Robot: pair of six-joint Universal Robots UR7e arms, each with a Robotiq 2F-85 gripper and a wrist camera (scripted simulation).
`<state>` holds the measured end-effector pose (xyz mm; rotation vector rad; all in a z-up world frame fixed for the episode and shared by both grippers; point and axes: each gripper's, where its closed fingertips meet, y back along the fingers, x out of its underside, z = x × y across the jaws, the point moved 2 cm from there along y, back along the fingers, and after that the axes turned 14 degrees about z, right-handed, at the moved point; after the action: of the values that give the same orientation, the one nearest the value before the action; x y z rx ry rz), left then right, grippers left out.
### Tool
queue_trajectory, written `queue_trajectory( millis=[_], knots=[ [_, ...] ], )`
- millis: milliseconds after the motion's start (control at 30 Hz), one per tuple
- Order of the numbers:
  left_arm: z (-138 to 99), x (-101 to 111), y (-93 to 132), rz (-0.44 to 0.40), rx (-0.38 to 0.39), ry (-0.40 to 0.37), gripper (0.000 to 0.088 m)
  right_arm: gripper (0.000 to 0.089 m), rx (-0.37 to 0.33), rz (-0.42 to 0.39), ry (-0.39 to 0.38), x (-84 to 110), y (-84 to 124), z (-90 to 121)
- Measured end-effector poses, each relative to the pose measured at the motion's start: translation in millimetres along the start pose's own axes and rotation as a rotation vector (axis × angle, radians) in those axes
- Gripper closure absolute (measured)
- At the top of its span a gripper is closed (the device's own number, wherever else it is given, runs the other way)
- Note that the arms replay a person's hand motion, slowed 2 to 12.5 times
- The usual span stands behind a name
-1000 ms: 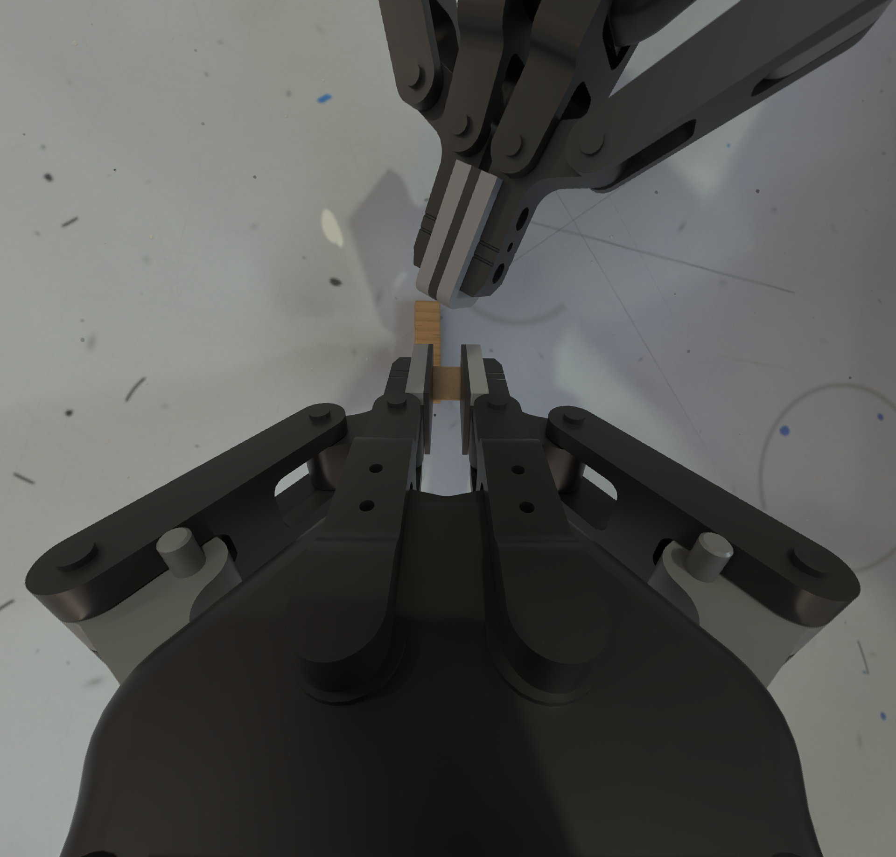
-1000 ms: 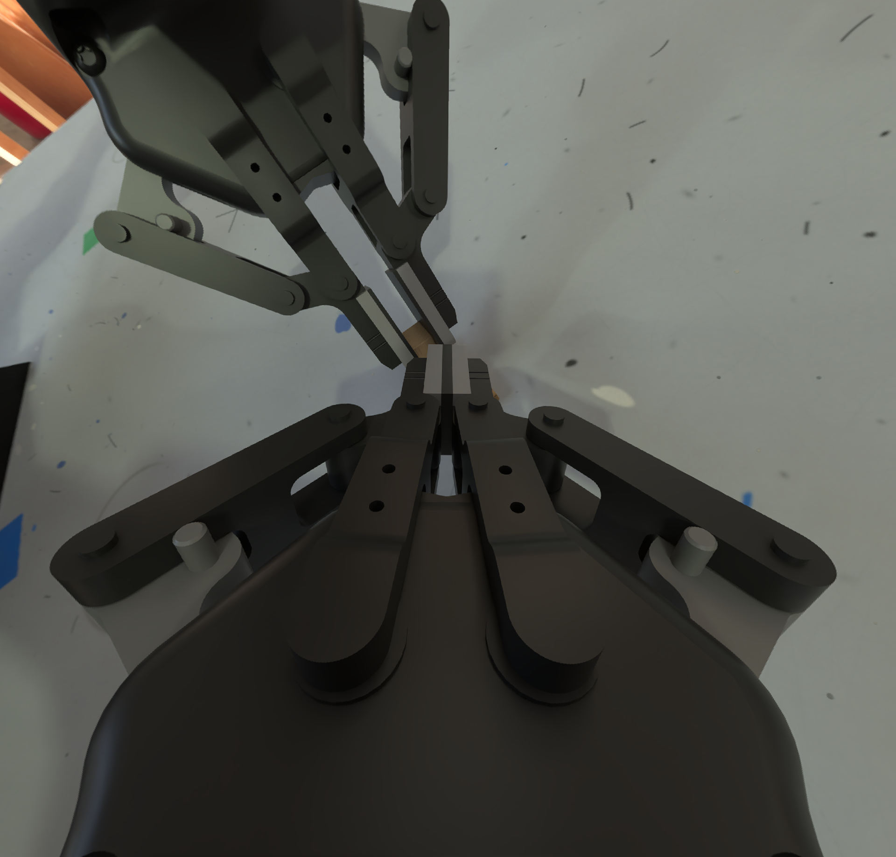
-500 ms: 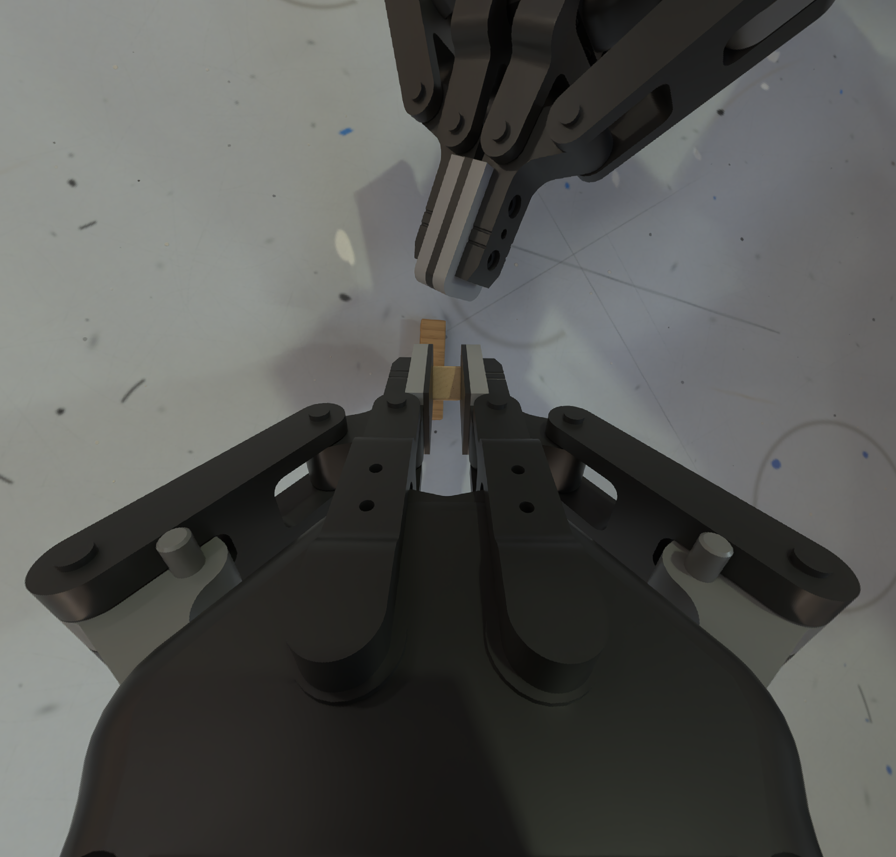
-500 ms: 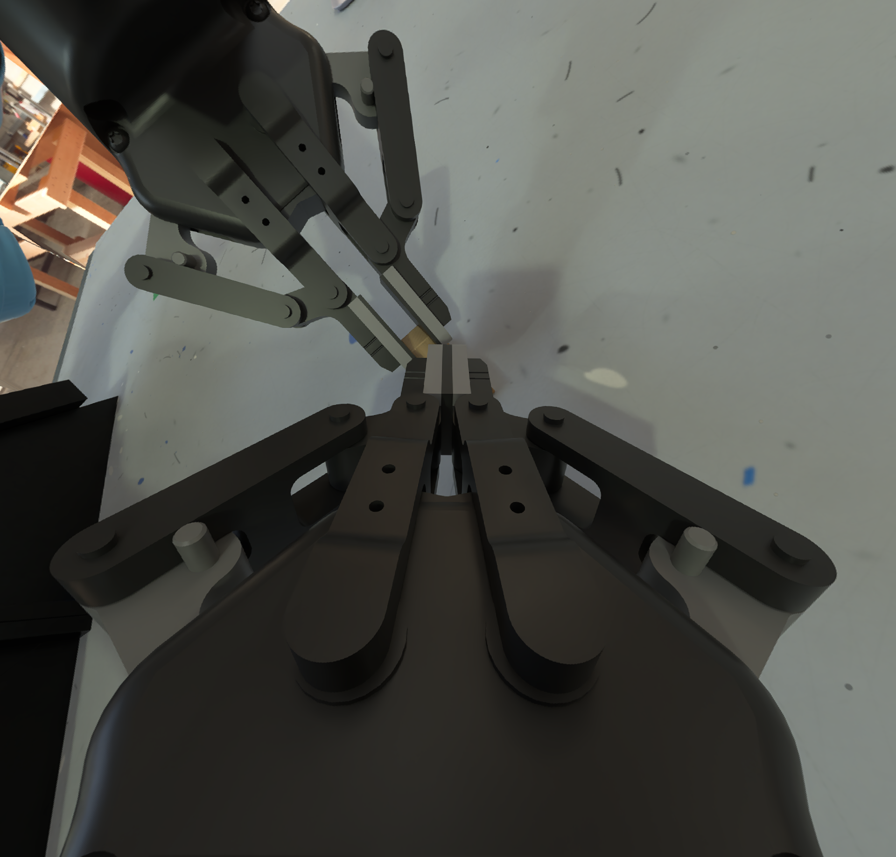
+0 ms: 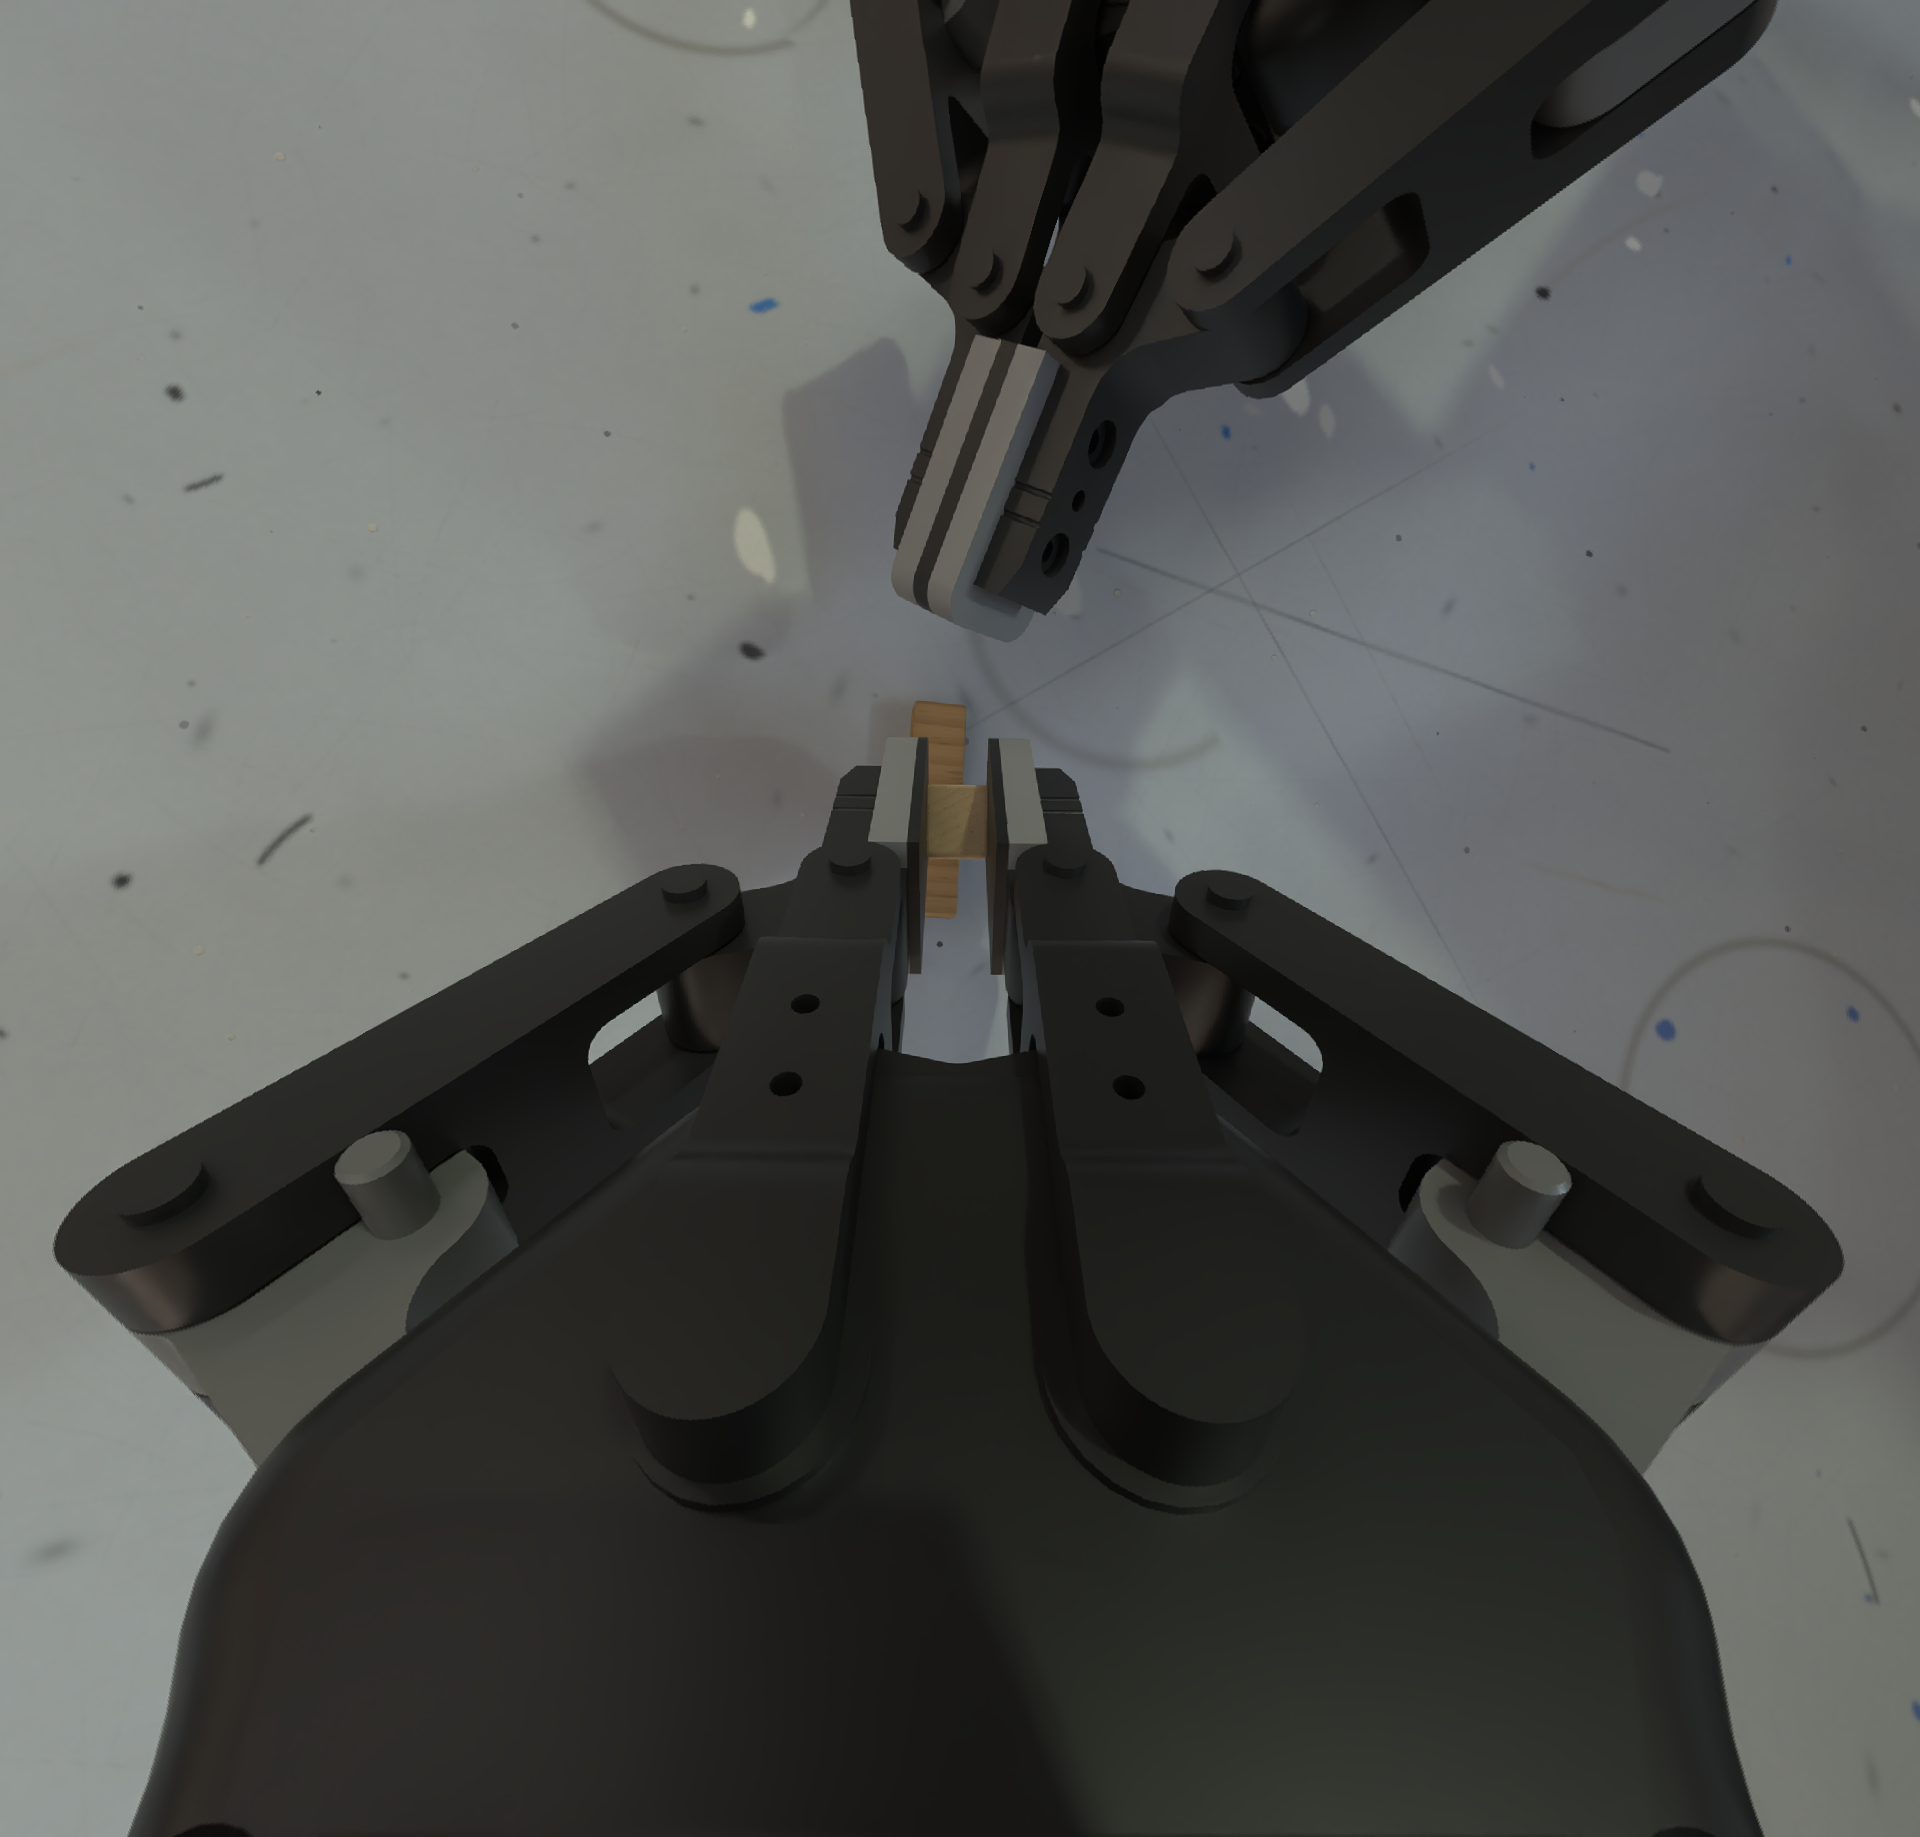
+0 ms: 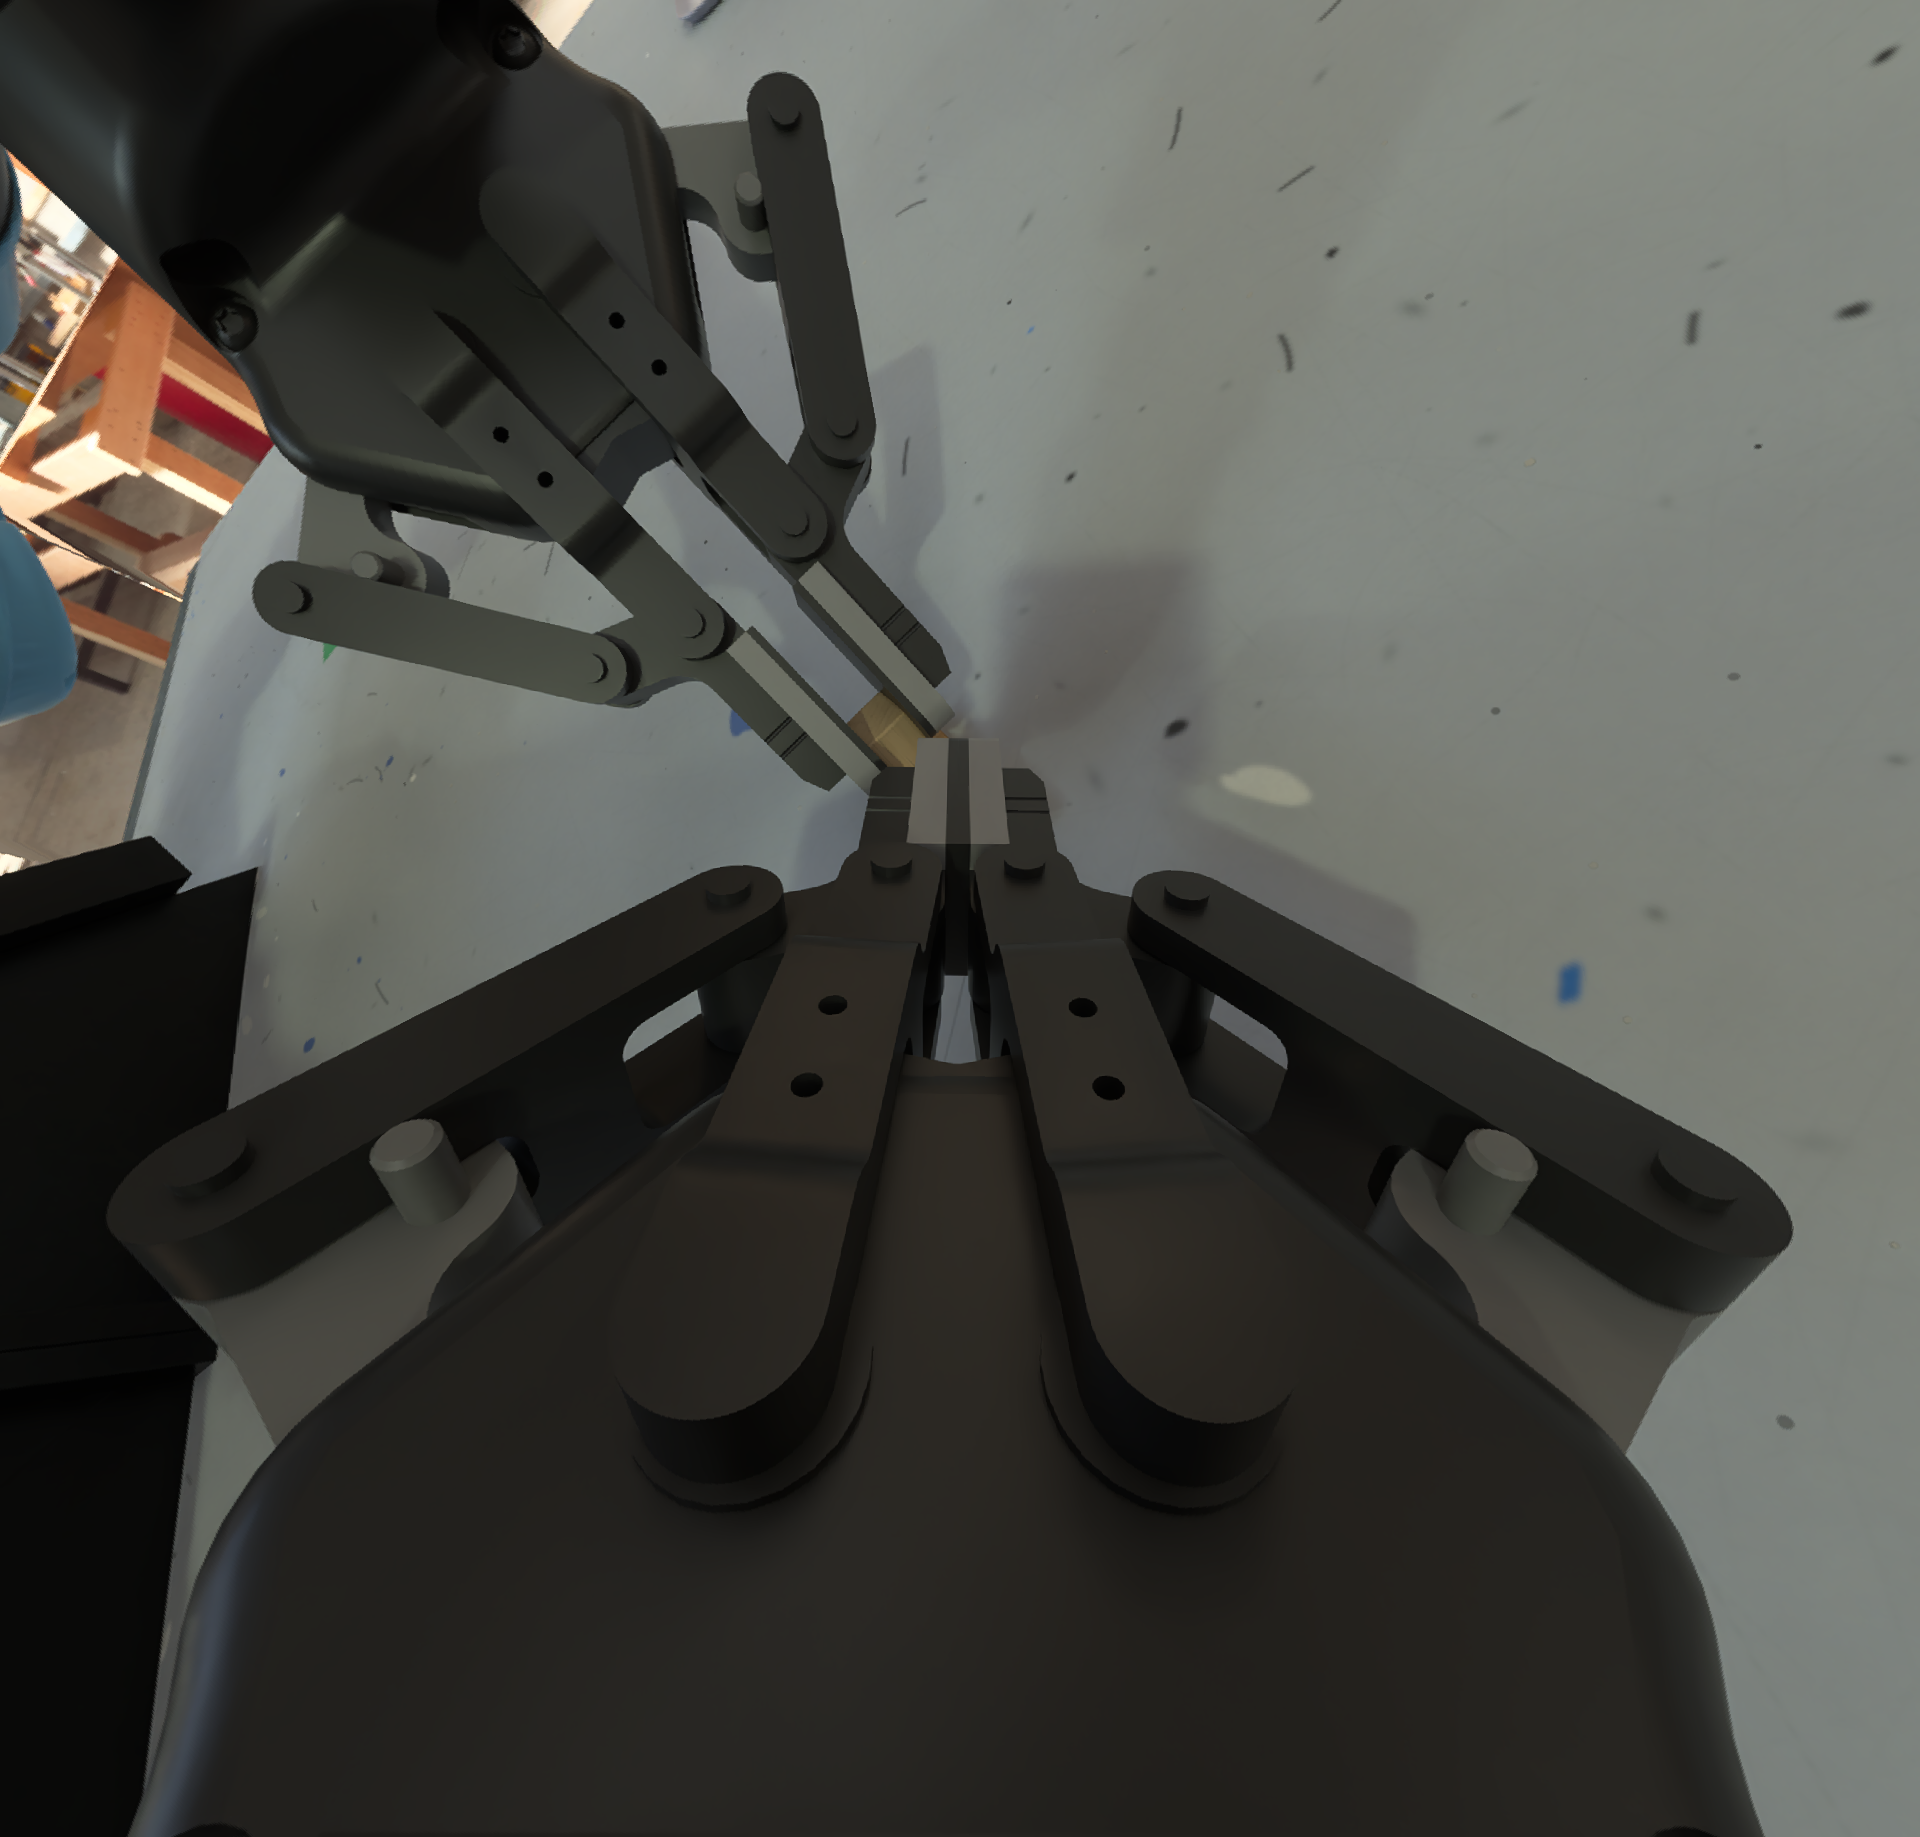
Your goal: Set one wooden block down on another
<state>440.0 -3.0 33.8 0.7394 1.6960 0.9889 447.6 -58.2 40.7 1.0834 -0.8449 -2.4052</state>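
The left gripper (image 5: 957, 831) clamps a wooden block (image 5: 956, 823) between its pads, directly above a second block (image 5: 938, 727) on the table (image 5: 364, 437). The right gripper (image 6: 958, 800) is fully closed and empty, just beyond the blocks.

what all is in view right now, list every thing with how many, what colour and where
blocks: two, light wood; one clamped between the left tool's pads, the other lower, lying just beyond and under it
table: one, pale grey, speckled, under everything
black box: one, at the table's edge in the right wrist view
wooden racks: orange-brown, off the table, far corner of the right wrist view
left tool: one, dark grey, shut on a block
right tool: one, dark grey, shut and empty, raised opposite the left one
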Motion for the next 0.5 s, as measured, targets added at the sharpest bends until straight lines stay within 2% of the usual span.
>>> queue_trajectory(
  millis=[500],
  knots=[
    [1.6,-0.9,-0.3,-0.002,-0.012,-0.004,0.0782,0.0893,-0.001,0.008,-0.005,-0.4,-0.6,-2.3]
  ],
)
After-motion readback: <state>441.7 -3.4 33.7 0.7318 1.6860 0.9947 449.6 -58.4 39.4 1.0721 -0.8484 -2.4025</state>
